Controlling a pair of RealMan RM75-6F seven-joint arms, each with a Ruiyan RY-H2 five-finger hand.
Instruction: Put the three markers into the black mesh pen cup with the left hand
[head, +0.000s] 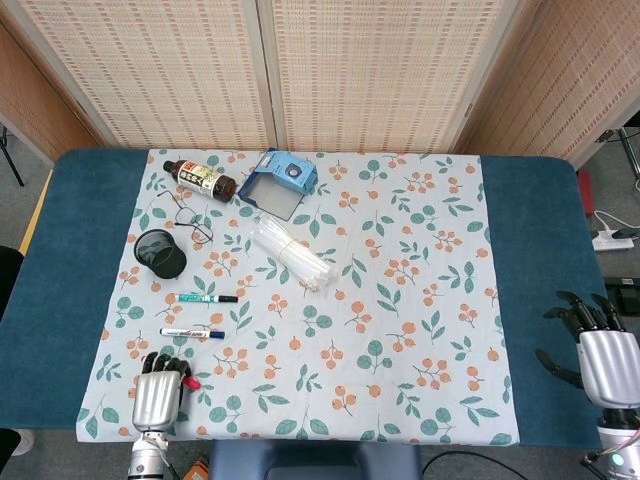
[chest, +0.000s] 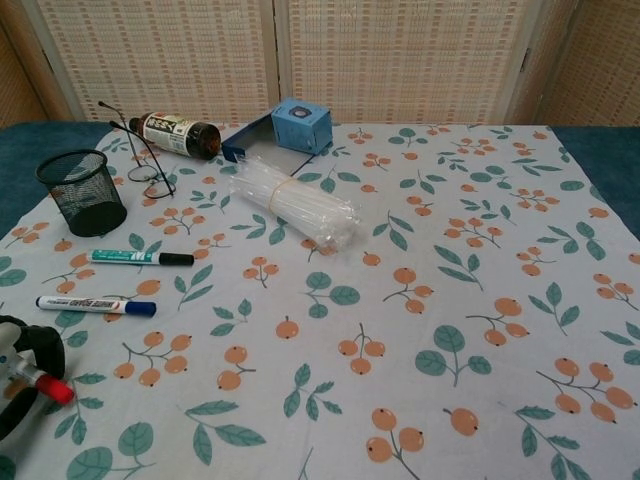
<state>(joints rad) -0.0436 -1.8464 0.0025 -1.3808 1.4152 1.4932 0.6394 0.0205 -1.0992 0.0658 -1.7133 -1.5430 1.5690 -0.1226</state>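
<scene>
The left hand (chest: 22, 365) grips the red marker (chest: 45, 385) with closed fingers; the right hand (head: 603, 358) rests apart, fingers spread, holding nothing.

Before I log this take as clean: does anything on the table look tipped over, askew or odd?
The brown bottle lies on its side at the far left, near the eyeglasses. The blue box sits shut. The black mesh pen cup stands upright; nothing looks spilled.

left hand (chest: 18, 372): cut off by chest view's left edge
red marker (chest: 42, 385): barrel hidden inside fingers
bottle label (head: 201, 178): print unreadable
</scene>
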